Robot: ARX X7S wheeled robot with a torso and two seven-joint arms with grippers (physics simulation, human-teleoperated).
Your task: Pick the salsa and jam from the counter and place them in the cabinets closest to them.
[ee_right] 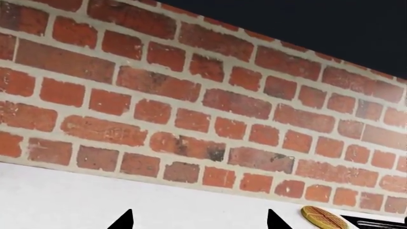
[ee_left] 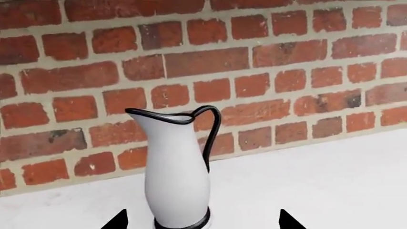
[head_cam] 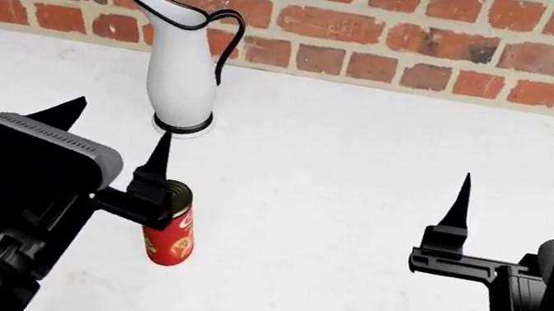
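Left claw (head_cam: 113, 134) spread wide, holds nothing. Red jar (head_cam: 170, 235) stands on white counter (head_cam: 341, 174), just under and beside claw's inner finger; cannot tell if touching. Jar looks small, hard, smooth, maybe slippery, likely light. Best pinch around middle of sides. White jug (head_cam: 185, 66) stands past claw, near brick wall (head_cam: 386, 31). Right claw (head_cam: 519, 206) also spread, empty, well apart from jar.
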